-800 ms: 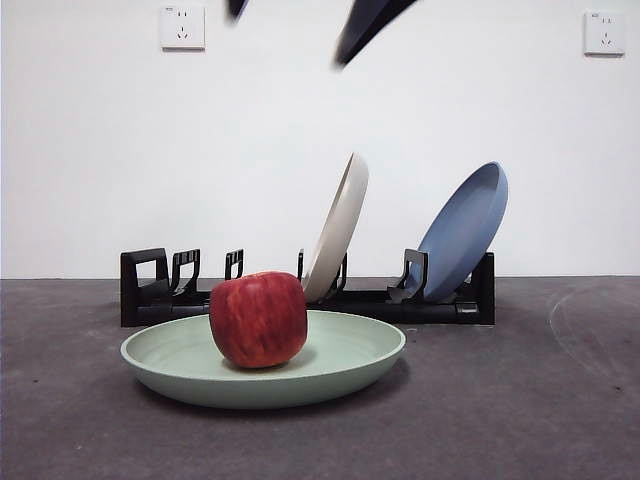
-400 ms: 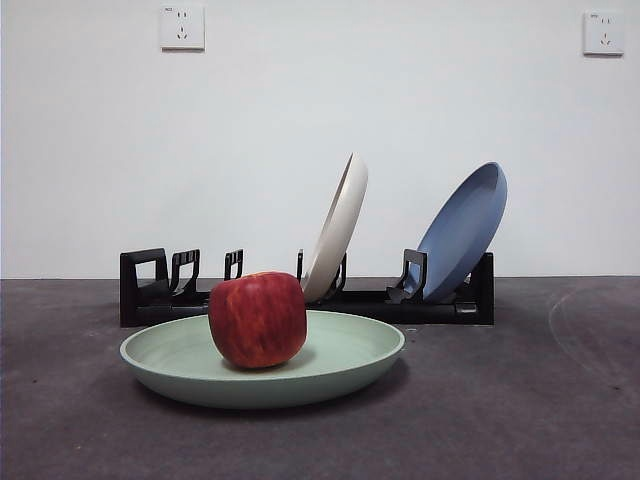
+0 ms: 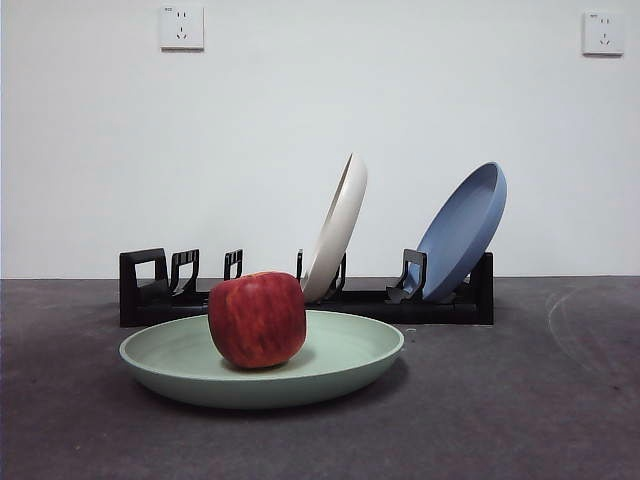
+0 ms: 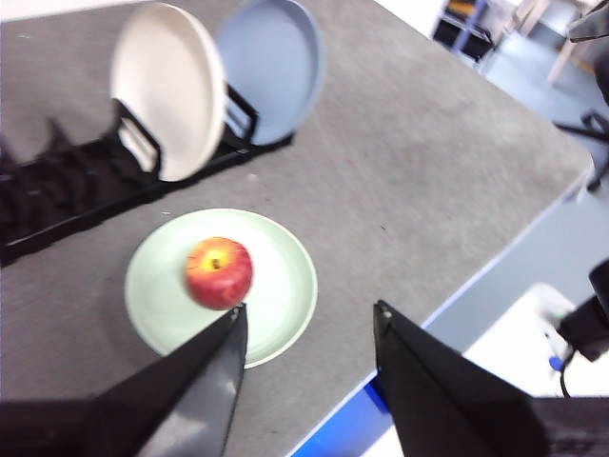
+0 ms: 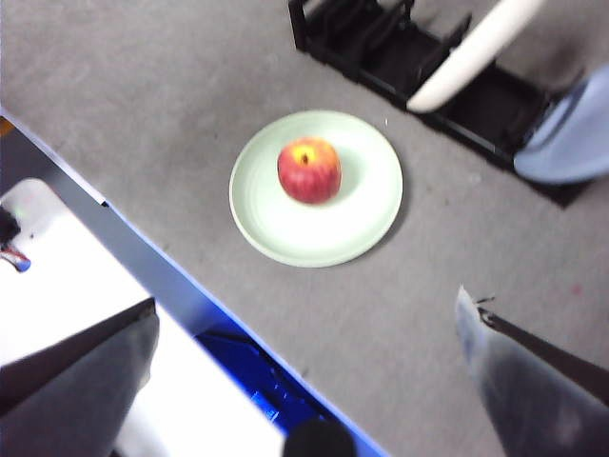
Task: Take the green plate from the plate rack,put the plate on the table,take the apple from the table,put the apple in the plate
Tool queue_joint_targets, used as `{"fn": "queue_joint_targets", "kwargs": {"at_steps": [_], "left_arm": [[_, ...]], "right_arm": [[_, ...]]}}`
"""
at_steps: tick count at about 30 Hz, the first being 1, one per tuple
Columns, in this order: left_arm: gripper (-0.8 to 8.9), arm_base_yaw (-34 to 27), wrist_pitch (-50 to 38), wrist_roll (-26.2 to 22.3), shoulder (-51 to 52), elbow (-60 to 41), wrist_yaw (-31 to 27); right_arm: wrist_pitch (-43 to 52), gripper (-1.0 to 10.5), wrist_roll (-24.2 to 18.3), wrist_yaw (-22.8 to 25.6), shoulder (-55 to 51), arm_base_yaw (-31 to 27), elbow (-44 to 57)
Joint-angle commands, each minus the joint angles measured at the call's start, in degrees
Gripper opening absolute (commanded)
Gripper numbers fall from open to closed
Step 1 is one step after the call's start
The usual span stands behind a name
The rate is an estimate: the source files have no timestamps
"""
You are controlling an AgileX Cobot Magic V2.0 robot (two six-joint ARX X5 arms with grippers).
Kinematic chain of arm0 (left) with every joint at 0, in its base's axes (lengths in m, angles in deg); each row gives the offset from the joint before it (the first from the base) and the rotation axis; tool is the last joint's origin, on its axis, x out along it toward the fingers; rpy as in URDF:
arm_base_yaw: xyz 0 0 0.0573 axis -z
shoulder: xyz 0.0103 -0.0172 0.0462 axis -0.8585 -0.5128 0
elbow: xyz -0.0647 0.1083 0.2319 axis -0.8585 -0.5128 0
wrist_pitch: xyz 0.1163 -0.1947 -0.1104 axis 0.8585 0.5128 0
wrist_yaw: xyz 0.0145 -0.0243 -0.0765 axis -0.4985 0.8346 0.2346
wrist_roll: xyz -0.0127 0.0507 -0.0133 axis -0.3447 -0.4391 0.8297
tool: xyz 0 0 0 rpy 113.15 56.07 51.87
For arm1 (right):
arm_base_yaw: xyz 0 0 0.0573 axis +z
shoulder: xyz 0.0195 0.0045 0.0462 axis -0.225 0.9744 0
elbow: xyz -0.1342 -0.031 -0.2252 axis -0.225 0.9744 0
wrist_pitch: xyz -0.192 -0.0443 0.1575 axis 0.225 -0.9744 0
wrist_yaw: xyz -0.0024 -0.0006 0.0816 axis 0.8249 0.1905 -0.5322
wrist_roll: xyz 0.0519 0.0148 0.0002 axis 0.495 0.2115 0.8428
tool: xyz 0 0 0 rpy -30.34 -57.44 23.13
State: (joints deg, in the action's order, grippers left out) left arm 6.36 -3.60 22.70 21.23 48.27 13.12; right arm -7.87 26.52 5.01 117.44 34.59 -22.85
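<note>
- Seemingly finished, the scene showed the apple (image 3: 257, 319) resting slightly off-centre in the green plate (image 3: 340, 362), which lay flat on the tabletop (image 3: 520, 410) just in front of the plate rack (image 3: 160, 290).
- Left fingers (image 4: 306, 333) stood spread and empty high above the tabletop, the plate and apple lying below and just beyond their tips.
- Right fingers (image 5: 309, 319) were likewise wide apart and gripping nothing, with the plate well below and ahead of them.
- A cream-white plate (image 3: 338, 228) and a blue plate (image 3: 462, 230) leaned in the rack's slots.
- By its look the apple would be firm, smooth and fairly heavy, best pinched across its broad sides; the plate appeared rigid and light, its raised rim the likeliest hold.
</note>
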Motion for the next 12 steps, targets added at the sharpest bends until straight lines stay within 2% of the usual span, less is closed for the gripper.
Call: {"fn": "queue_joint_targets", "kwargs": {"at_steps": [1, 4, 5, 6, 7, 8, 9, 12], "left_arm": [[2.2, 0.83, -1.81, -1.88, -3.04, -0.31, 1.25], [2.2, 1.4, -2.12, -2.14, -6.21, -0.31, 1.77], [2.18, 1.57, -2.12, -2.16, -6.99, -0.31, 1.77], [2.08, 1.7, -2.16, -2.21, -7.63, -0.31, 1.77], [1.14, 1.92, -2.19, -2.64, -8.35, -0.31, 1.81], [-0.29, 2.16, -2.25, -3.37, -8.68, -0.31, 1.79], [0.01, 2.38, -2.51, -3.72, -8.94, -0.31, 1.79], [-0.09, 3.08, -3.26, -3.96, -9.42, -0.31, 1.97]], "right_arm": [[-1.33, 5.6, 2.01, 0.04, -3.45, 0.04, 4.26], [-1.33, 5.4, 3.21, 0.35, -6.01, 0.04, 7.19], [-1.33, 4.7, 3.21, 0.39, -6.71, 0.04, 7.91], [-1.33, 3.7, 3.19, 0.44, -7.21, 0.04, 8.44], [-1.36, 1.9, 3.19, 0.44, -7.74, 0.04, 9.03], [-1.33, 0.3, 3.17, 0.46, -8.07, 0.04, 9.35], [-1.33, -0.1, 3.1, 0.48, -8.28, 0.04, 9.53], [-1.33, -0.2, 3.19, 0.48, -8.57, 0.04, 9.57]]}}
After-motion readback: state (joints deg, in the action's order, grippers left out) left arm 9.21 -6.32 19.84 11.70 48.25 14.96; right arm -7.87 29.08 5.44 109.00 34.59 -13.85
